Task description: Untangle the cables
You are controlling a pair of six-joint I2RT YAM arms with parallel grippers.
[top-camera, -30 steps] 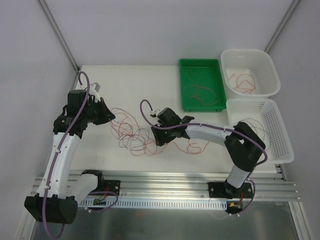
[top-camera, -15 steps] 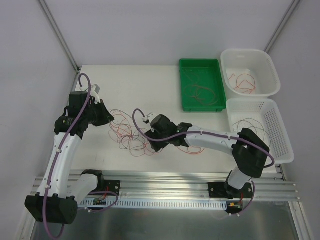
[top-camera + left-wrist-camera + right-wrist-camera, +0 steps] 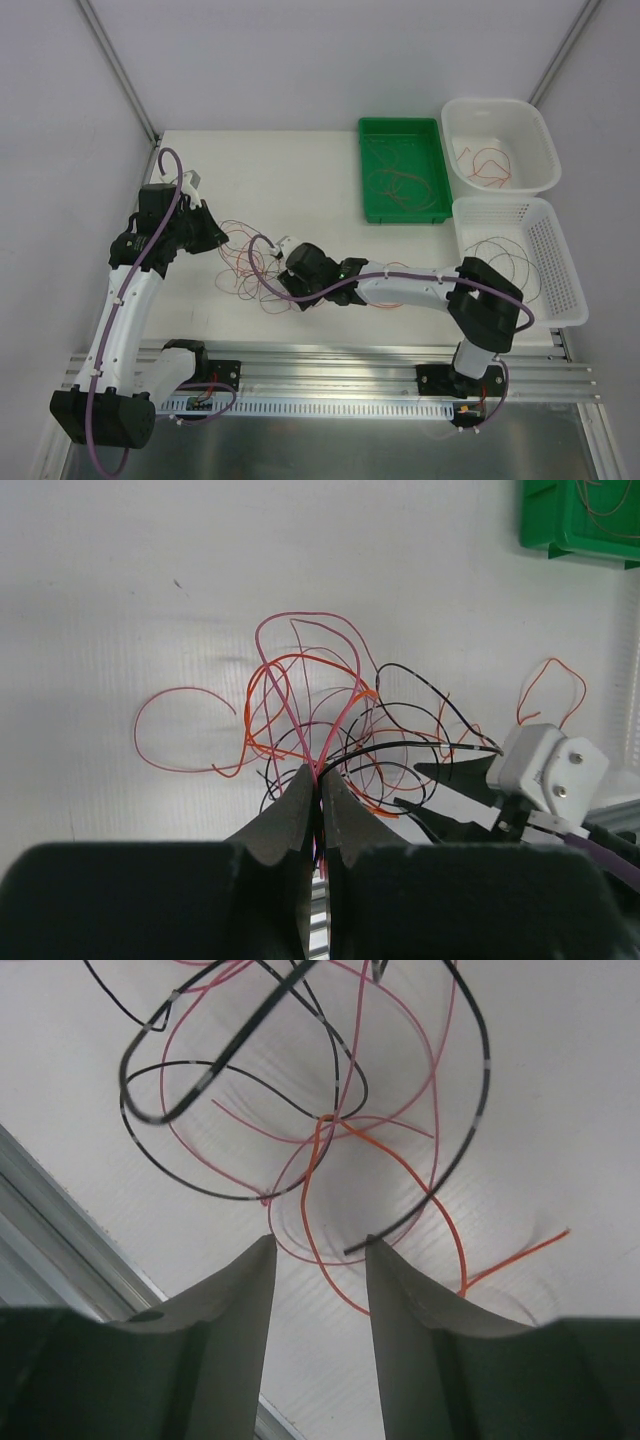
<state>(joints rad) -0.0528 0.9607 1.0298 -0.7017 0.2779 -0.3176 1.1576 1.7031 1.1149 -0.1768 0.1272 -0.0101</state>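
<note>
Cables point(image 3: 250, 272) lie in a loose knot on the table point(image 3: 300, 170), between the two grippers. The left gripper point(image 3: 318, 778) is pinched tight on pink strands at the knot's left edge; the right gripper point(image 3: 318, 1246) sits at its right side — jaws parted, empty, orange and black loops just ahead of its tips

left fingers point(image 3: 288, 818) pinched tight on the cables point(image 3: 330, 720) — a loose tangle on the table point(image 3: 120, 590)
</note>
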